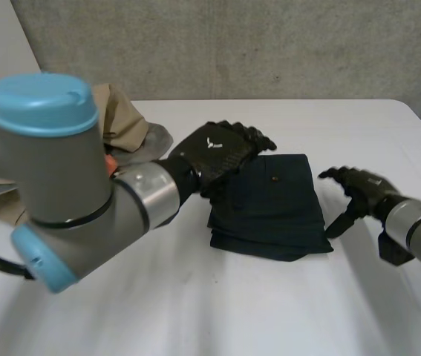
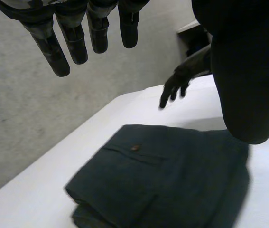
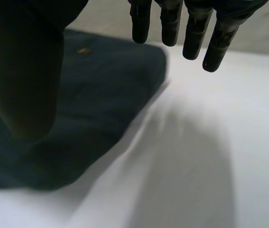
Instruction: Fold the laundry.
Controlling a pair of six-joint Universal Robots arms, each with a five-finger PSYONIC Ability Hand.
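Observation:
Dark navy trousers (image 1: 273,208) lie folded into a flat packet in the middle of the white table (image 1: 195,311); a small button shows on their back pocket (image 2: 135,147). My left hand (image 1: 221,152) hovers over the packet's far left corner, open, fingers (image 2: 72,42) straight and holding nothing. Off the packet's right edge my right hand (image 1: 355,189) stands open above the bare table, fingers (image 3: 191,33) straight, thumb (image 3: 25,76) toward the trousers (image 3: 77,109). The left wrist view also catches the right hand (image 2: 177,85) beyond the trousers (image 2: 162,185).
A heap of beige and grey laundry (image 1: 125,130) with a bit of orange lies at the table's back left, partly behind my left arm (image 1: 69,185). A concrete wall (image 1: 269,44) stands behind the table.

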